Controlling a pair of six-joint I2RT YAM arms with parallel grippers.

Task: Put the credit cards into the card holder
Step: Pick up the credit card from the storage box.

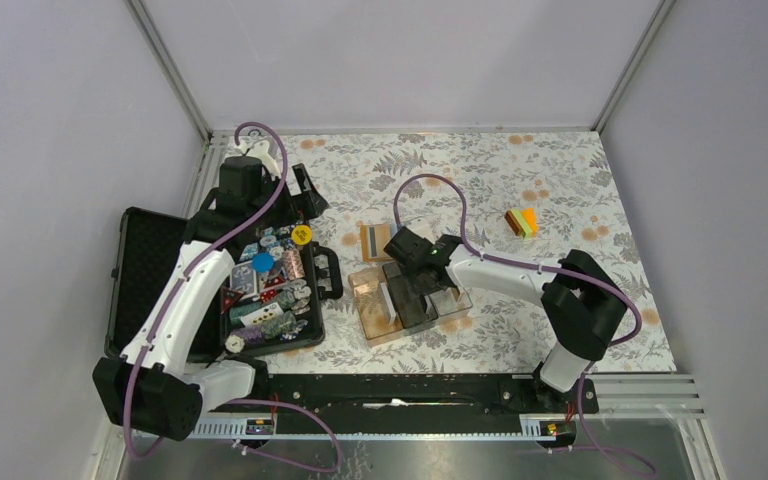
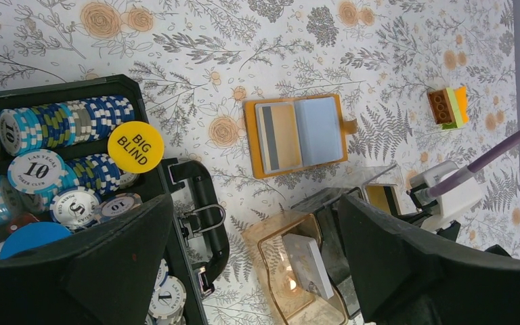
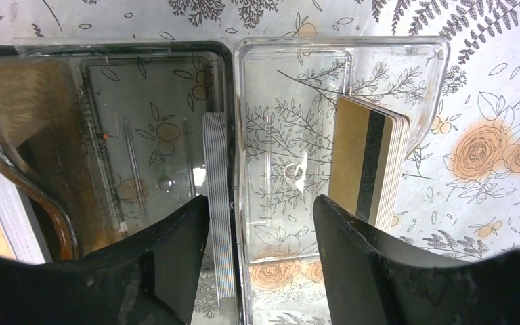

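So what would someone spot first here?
Probably the black case on the left, packed with poker chips, one bright yellow chip reading BIG BLIND. Next the orange wallet lying open mid-table, and the right hand open above a clear tray holding cards on edge.

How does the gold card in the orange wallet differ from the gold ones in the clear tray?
The wallet's card lies flat in a pocket of the card holder; the tray's cards stand on edge in the clear tray. Only one shows in the wallet; the tray's form a stack. Both are gold with a dark stripe.
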